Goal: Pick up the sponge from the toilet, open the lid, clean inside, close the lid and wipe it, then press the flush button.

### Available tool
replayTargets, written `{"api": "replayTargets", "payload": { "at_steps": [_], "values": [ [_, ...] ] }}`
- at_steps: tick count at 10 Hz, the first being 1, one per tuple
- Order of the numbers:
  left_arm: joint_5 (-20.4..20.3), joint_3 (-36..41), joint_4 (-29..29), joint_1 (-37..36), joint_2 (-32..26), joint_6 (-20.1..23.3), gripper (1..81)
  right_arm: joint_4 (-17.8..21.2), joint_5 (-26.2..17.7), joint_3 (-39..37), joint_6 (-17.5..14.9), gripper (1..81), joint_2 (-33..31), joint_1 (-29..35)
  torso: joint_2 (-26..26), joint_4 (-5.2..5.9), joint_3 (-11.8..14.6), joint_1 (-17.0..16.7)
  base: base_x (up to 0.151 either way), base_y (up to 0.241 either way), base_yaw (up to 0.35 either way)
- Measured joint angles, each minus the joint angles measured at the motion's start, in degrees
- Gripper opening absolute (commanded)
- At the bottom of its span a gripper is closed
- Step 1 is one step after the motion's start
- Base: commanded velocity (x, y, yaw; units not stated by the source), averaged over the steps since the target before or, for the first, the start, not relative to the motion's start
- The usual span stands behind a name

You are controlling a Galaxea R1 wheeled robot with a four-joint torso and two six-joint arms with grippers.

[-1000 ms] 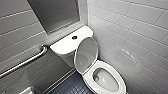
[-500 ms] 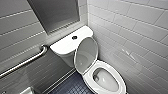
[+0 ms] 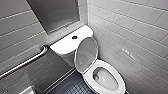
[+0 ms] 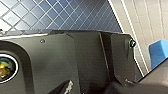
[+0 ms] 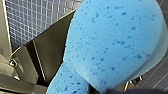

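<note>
In the tiled corner, the toilet [image 3: 105,75] stands with the lid [image 3: 86,56] already up, tilted back against the tank front, so the bowl is open to you. The sponge [image 5: 112,45] is off the toilet and at the right jaws. It hangs over the floor tiles [image 5: 160,75] right against that wrist camera, so I judge the jaws closed on its near end, though the contact itself is hidden. Left jaws: can't tell their state, the robot's own dark plate is in the way.

Progress as I read it:
- Pick-up is done and the lid is open.
- Can't tell whether the bowl is scrubbed yet.
- Left to do: close the lid, wipe it, then press the flush button [image 3: 74,37], which sits mid tank top.

What each view gives you:
- Head view is where you get the whole toilet, the button, and the grab bar [image 3: 25,62] on the wall beside the tank.
- Right wrist view gives you the sponge's speckled face close up.
- Left wrist view catches one blue corner of the sponge past the plate, with dark floor tiles and pale wall behind.
</note>
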Motion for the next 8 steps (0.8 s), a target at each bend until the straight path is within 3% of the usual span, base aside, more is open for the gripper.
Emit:
{"api": "replayTargets", "payload": {
  "at_steps": [5,8],
  "values": [
    [4.3,4.7,-4.4,-7.8,-2.5,-0.1,81.1,-0.7,4.1,-5.6,0.0,1.0,4.3,-2.9,9.4,-0.4,0.4,-6.0,0.0,0.0,0.0],
    [5.3,4.8,-6.7,-10.6,-2.5,-0.2,81.1,-0.8,4.4,-6.7,0.0,1.0,4.9,-3.7,10.4,-0.76,4.8,-6.6,0.0,0.0,0.0]
  ]
}}
